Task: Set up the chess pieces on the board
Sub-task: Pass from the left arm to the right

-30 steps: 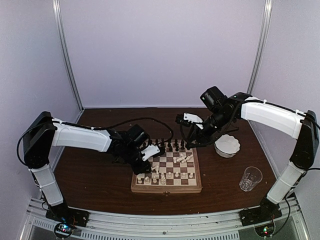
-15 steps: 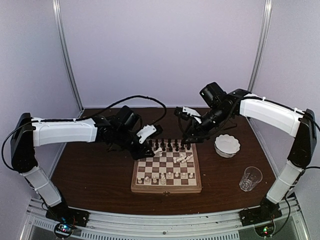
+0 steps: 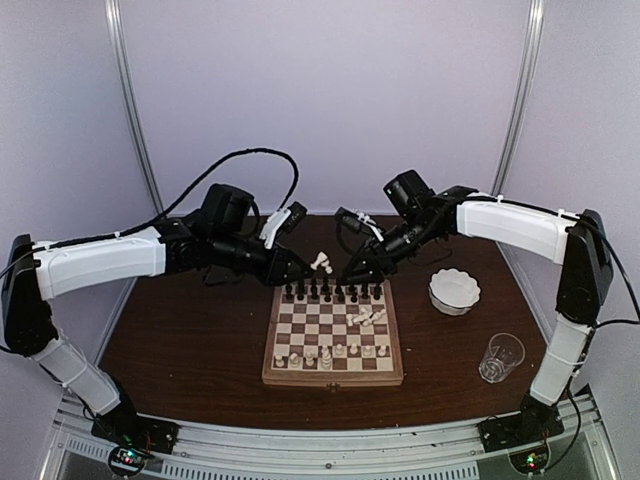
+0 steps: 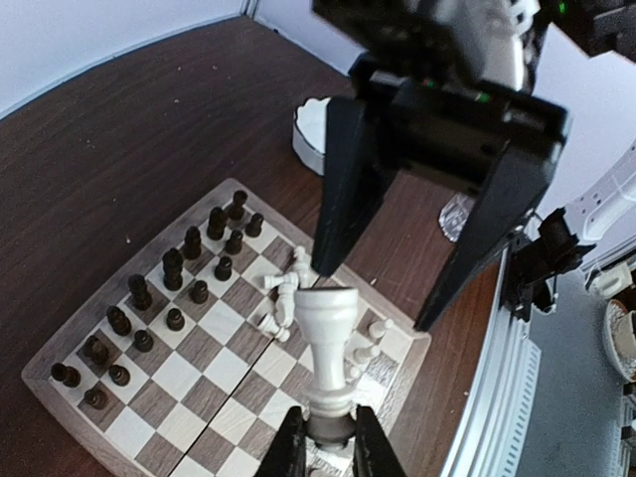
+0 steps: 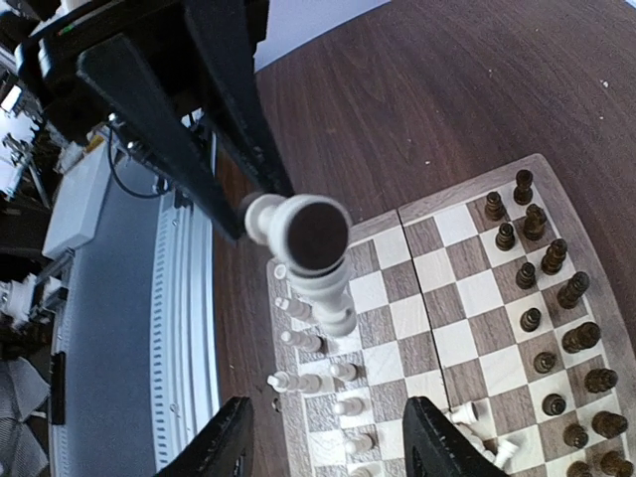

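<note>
The board [image 3: 335,378] lies mid-table, with dark chess pieces [image 3: 330,292] in its far rows and white ones [image 3: 330,355] along the near row. A few white pieces [image 3: 368,318] lie tipped over at its right. My left gripper [image 3: 308,267] hovers over the far edge, shut on one end of a white piece [image 3: 322,262] that sticks out forwards [image 4: 328,338] from the left gripper [image 4: 329,422]. My right gripper [image 3: 352,270] faces it, open and empty [image 5: 333,407]. The piece's dark underside [image 5: 316,234] lies ahead of the right fingers, apart from them.
A white scalloped bowl [image 3: 454,290] stands right of the board, and a clear glass [image 3: 501,356] sits nearer the front right. The two arms reach in from either side and nearly meet above the board's far edge. Purple walls close in the table.
My left arm has lifted the white piece from over the board's left part back to its far edge. The right gripper has moved left towards it.
</note>
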### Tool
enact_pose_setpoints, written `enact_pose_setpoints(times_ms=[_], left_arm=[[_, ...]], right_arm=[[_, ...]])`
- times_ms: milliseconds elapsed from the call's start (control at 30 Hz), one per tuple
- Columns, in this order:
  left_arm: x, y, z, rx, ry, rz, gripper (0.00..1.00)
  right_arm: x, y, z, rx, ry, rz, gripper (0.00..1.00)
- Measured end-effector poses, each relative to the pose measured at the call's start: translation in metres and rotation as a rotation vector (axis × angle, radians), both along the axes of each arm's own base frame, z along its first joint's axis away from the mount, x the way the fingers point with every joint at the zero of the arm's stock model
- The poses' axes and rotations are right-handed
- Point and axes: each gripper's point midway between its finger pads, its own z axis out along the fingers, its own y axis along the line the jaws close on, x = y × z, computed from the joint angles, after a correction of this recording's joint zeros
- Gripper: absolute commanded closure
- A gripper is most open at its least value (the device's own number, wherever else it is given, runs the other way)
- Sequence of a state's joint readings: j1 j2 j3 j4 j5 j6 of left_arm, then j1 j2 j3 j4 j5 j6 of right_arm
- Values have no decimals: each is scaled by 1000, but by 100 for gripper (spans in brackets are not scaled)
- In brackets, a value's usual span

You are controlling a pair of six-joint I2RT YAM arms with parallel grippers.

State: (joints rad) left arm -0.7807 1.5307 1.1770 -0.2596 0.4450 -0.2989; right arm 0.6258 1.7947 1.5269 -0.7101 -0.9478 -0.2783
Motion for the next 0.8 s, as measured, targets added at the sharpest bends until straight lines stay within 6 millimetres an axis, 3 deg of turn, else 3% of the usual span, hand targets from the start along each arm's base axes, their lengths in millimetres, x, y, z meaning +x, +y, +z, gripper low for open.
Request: enact_pose_setpoints(times_ms=[133,300,400,600,800], left_arm=[[-1,-6,16,-71,19,3,92],[-4,-9,18,-106,61,4,92],[-6,-10,18,-121,79,1,92],[-8,-11,18,-134,105,-1,92],[-7,-12,20,-141,98,5,93]], right_arm=[[4,10,-1,40,62,-9,44],[5,18,3,76,107,-10,49],[4,22,12,114,121,2,57],[1,26,23,165,139,27,85],[1,28,27,180,158,26,91]])
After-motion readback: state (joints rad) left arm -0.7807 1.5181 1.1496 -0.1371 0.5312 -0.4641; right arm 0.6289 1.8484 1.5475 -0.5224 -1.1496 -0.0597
